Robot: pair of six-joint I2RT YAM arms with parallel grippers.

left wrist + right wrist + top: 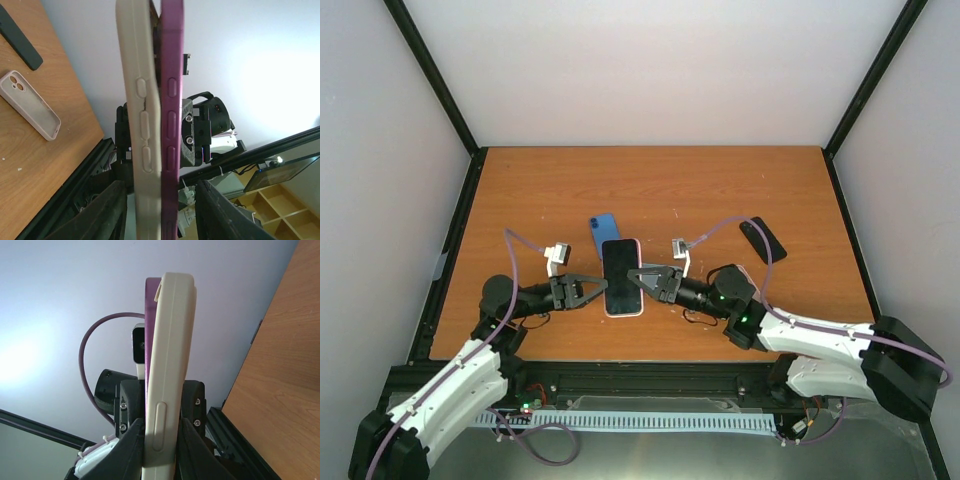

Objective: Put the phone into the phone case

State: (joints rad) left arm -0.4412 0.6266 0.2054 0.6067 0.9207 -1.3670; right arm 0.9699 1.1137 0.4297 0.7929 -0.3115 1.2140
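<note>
My left gripper [602, 290] is open and my right gripper [638, 277] pinches the phone [622, 275]; its cream phone case [140, 115] sits half on

top view looks down over the table [650, 190]; both wrist views face each other, sharing the close phone [171, 120].

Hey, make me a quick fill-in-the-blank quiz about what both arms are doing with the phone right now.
1. The phone is gripped by the right claw, with the left claw open around the ___ side.
2. Its screen is ___.
3. The case around the phone is ___ seated.
4. On the table, a ___ phone lies just behind the held one.

Missing words: opposite; dark; partly; blue
</note>
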